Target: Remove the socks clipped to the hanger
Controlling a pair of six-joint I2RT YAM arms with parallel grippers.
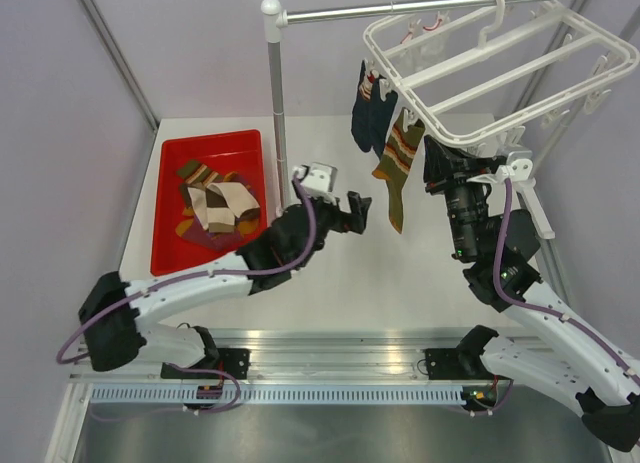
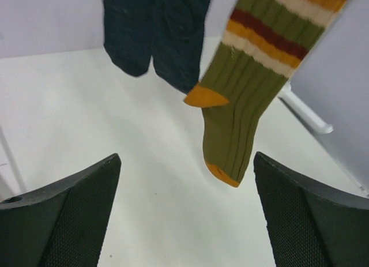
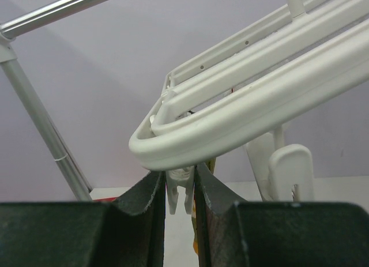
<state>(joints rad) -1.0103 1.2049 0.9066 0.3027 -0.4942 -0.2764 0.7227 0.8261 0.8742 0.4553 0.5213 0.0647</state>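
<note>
The large white plastic rectangular hanger (image 1: 500,73), with its crossbars, hangs tilted by its hook from a horizontal metal pole (image 1: 400,11) at the back right, above the white table (image 1: 330,273). From clips on its left edge dangle a pair of dark navy socks (image 1: 368,113). Just right of them hangs a ribbed olive sock (image 1: 398,168) with orange, maroon and cream stripes and an orange heel and toe. All of them hang clear of the table.

The right gripper (image 1: 440,165) is raised under the frame's near corner. Its wrist view shows the fingers (image 3: 144,203) drawn close together, pinching a small white clip (image 3: 179,199) that hangs from the rounded corner. A larger white clip (image 3: 291,172) dangles just to the right, untouched.

The left gripper (image 1: 357,211) is well above the table, just left of the olive sock's toe. Its fingers (image 2: 69,215) are spread wide with nothing between them (the olive sock and navy socks fill its wrist view ahead).

The pole's upright post (image 1: 278,103) stands between the hanger and a red plastic tray (image 1: 165,233) at the left. In the tray lie heaped loose socks (image 1: 215,203), brown-and-cream striped ones among them.
</note>
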